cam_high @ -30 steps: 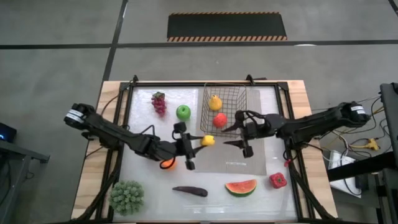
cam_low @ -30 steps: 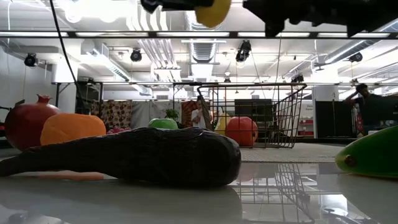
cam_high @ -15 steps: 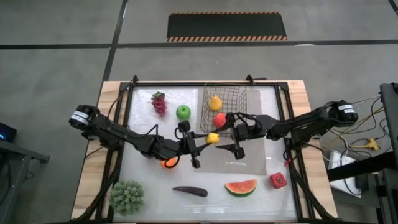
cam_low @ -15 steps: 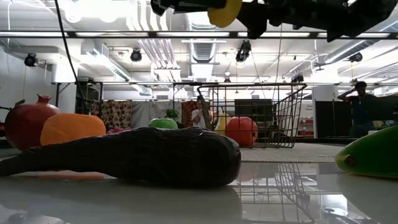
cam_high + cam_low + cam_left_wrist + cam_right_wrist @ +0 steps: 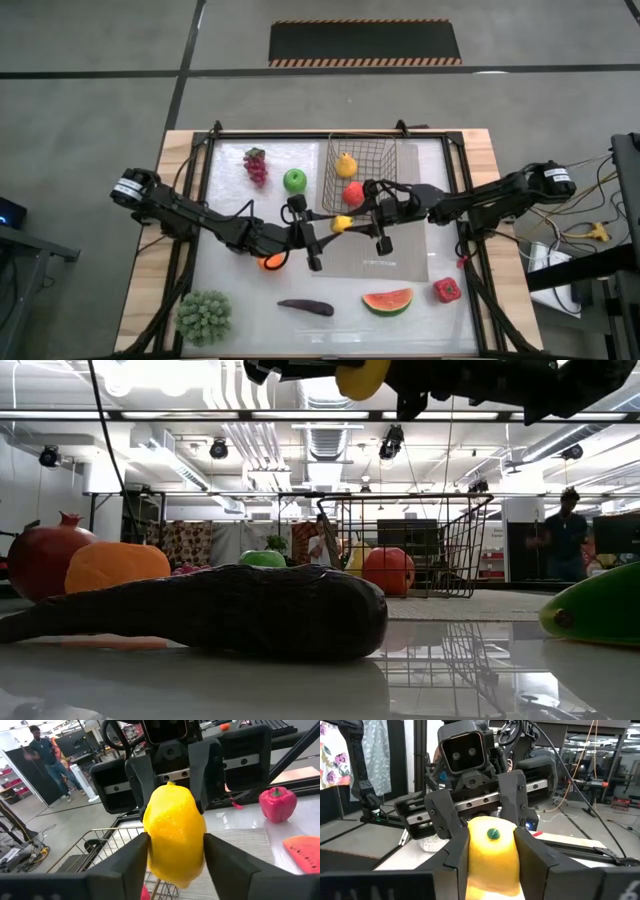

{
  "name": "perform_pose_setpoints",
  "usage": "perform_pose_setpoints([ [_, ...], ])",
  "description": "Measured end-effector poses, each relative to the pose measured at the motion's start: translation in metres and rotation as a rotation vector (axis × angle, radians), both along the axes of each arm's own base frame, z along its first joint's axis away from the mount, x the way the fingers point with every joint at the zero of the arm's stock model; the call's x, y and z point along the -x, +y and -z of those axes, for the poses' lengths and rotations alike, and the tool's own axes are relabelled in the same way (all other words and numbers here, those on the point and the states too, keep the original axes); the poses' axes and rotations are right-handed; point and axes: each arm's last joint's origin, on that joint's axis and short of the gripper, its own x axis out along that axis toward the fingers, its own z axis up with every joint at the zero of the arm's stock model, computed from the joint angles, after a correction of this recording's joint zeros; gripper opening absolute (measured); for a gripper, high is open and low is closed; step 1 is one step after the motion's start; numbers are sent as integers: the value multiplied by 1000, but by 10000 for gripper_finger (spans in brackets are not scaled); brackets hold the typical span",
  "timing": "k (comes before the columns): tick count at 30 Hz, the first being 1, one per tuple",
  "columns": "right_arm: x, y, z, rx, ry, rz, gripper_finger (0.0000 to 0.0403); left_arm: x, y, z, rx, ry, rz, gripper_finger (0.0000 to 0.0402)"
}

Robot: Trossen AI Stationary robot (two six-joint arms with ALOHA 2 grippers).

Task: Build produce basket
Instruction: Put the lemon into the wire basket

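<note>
Lemon (image 5: 342, 223) hangs in the air just in front of the metal wire basket (image 5: 380, 152), pinched from both sides at once: the left gripper (image 5: 322, 234) has its fingers closed partway against its flanks, and the right gripper (image 5: 368, 220) has its own pair pressed on the opposite end, as both wrist views show. This looks like a hand-over above the grey mat (image 5: 395, 265). The risk, as I judge it, is timing: if one arm lets go before the other's hold is firm, or both pull together, the smooth round fruit could squirt out, drop to the table and roll. Inside the basket lie a yellow pear (image 5: 346, 165) and a red apple (image 5: 353, 193). Green apple (image 5: 294, 180), grapes (image 5: 256, 166), orange (image 5: 270, 263), eggplant (image 5: 306, 307), watermelon slice (image 5: 387, 300) and red pepper (image 5: 447, 290) remain outside it
</note>
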Motion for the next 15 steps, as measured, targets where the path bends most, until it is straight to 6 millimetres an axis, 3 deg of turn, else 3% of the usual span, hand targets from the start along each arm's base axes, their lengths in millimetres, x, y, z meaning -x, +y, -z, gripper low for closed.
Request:
perform_pose_setpoints([
  [6, 0, -2, -1, -28, 123, 32, 111, 5, 2, 4, -31, 72, -6, 234],
  [11, 2, -10, -2, -11, 394, 134, 120, 16, 6, -2, -37, 86, -10, 246],
  [15, 5, -22, -10, 19, 626, 320, 118, 28, 10, -2, -35, 85, -11, 246],
])
